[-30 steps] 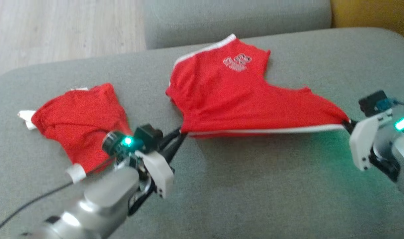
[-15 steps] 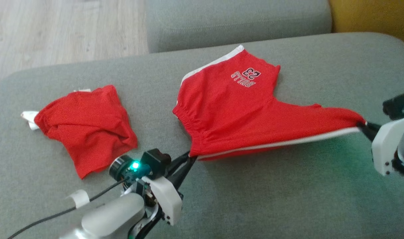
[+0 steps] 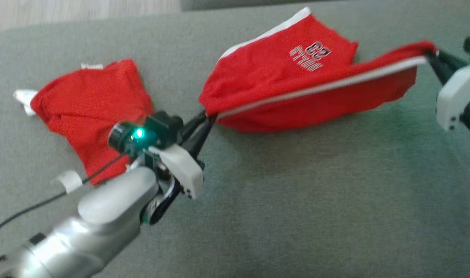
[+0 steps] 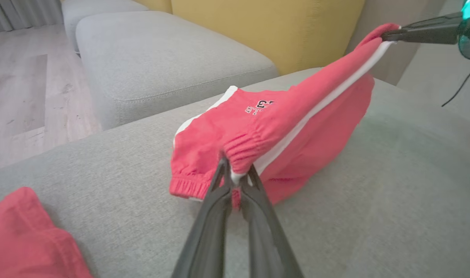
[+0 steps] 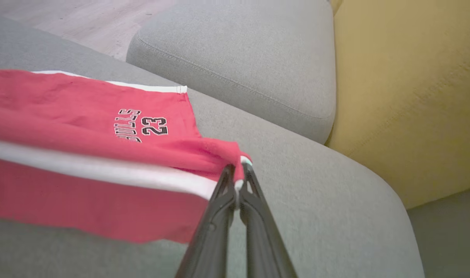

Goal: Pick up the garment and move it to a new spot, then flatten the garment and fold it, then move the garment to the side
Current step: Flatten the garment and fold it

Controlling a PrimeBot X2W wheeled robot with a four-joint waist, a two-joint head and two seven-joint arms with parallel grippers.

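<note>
The red shorts (image 3: 297,88) are held stretched just over the grey cushion (image 3: 297,216). The waistband corner is pinched in the left gripper (image 3: 208,116) and the leg hem in the right gripper (image 3: 431,58), both clamped on cloth. Looks light, soft and floppy, so the seamed edges are probably best grabbed.

the red fabric shorts with a white side stripe (image 3: 297,73) stretch between the left gripper (image 3: 208,117), pinching their left end, and the right gripper (image 3: 432,57), pinching their right end, over the grey fabric sofa cushion (image 3: 297,216). a crumpled red cloth (image 3: 84,100) lies on that cushion, left of the shorts and apart from them. behind is a second grey cushion (image 5: 239,50), with a yellow upholstered block (image 5: 405,96) to its right.
</note>
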